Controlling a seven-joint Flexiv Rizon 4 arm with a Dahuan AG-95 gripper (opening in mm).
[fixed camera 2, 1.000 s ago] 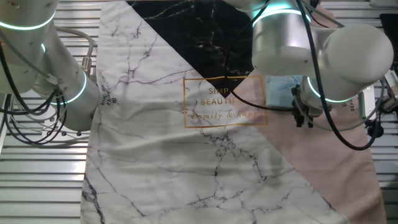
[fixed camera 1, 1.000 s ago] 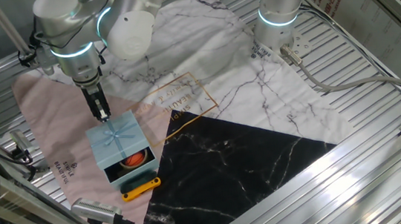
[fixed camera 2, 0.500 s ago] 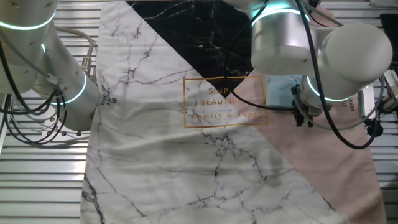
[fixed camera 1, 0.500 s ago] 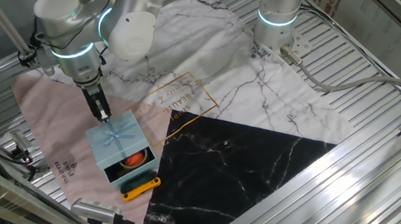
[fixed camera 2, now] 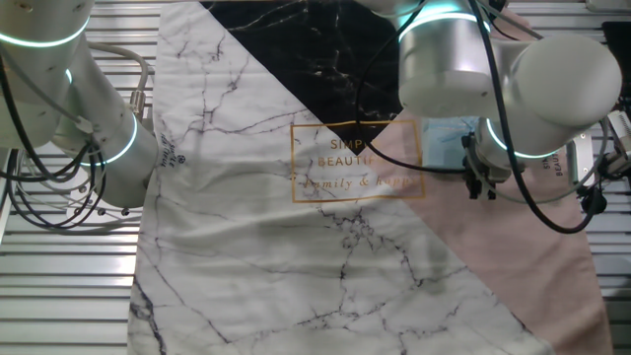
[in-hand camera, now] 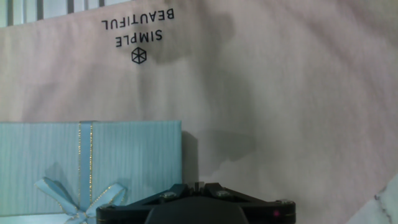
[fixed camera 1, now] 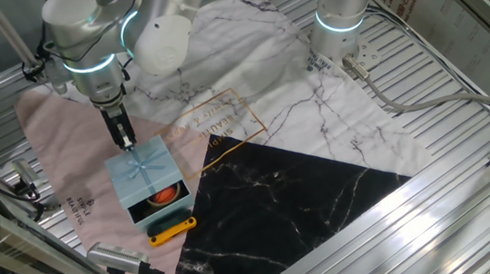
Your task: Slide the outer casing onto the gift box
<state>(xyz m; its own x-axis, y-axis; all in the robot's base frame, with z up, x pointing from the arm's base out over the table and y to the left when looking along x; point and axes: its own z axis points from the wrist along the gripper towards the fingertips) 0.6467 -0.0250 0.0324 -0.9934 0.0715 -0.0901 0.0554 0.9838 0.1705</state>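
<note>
Nearest the camera in one fixed view, a yellow-and-black bar (fixed camera 1: 173, 229) lies just in front of the gift box (fixed camera 1: 163, 203), whose open end shows a red-orange round item (fixed camera 1: 164, 196). The outer casing (fixed camera 1: 144, 171) with its ribbon bow (fixed camera 1: 141, 165) covers the box's rear part on the pink cloth (fixed camera 1: 55, 148). Behind the casing's far edge stands the gripper (fixed camera 1: 125, 142), fingers apparently pressed together, holding nothing.

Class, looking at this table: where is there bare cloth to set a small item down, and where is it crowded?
Free: the black marble patch right of the sleeve, and the white marble area beyond the gold lettering. Crowded: the pink corner, where the pincer touches the sleeve, with the tray and yellow bar close.
</note>
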